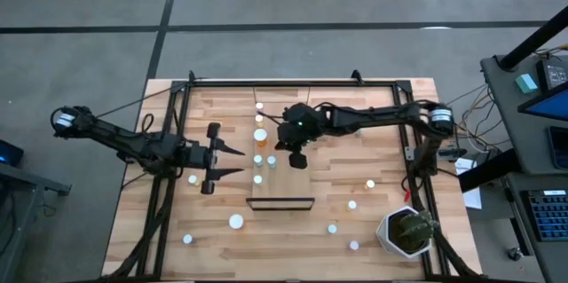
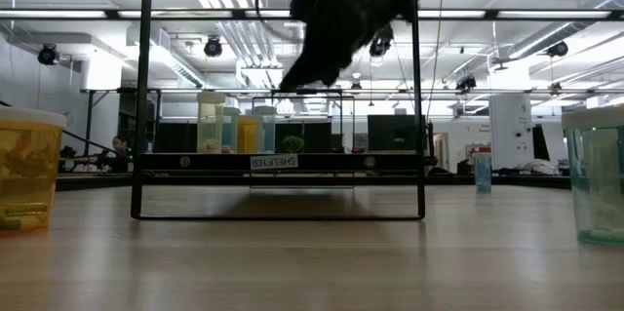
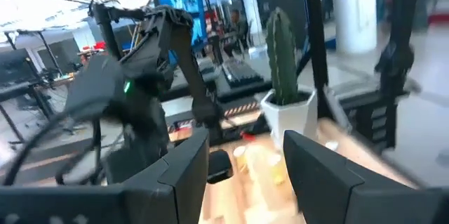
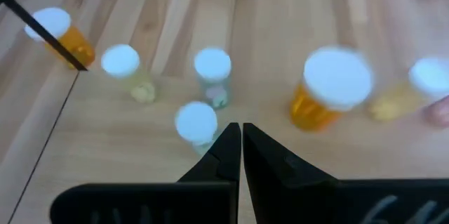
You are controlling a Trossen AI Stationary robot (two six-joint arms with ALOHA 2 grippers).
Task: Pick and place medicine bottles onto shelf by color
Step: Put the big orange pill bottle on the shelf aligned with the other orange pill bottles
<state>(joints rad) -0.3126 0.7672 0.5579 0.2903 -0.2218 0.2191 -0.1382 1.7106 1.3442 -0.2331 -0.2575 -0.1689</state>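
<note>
The shelf (image 1: 282, 181) is a light-wood plank in the middle of the table, with a dark rail (image 1: 281, 201) at its near end. Several white-capped medicine bottles stand on it in a row, among them a larger orange one (image 1: 260, 137) (image 4: 330, 94) and small pale ones (image 4: 212, 69). More bottles (image 1: 236, 222) stand scattered on the tabletop. My right gripper (image 1: 296, 159) (image 4: 240, 136) hovers shut above the shelf, beside the row, with nothing in it. My left gripper (image 1: 241, 161) (image 3: 245, 143) is open and level at the shelf's left, empty.
A potted cactus (image 1: 408, 234) (image 3: 284, 62) stands at the near right corner. Loose bottles sit near the left (image 1: 193, 179) and right (image 1: 352, 204) of the shelf. A black metal frame (image 2: 283, 97) rises around the table. Two large bottles (image 2: 29, 170) (image 2: 595, 174) stand close to the low camera.
</note>
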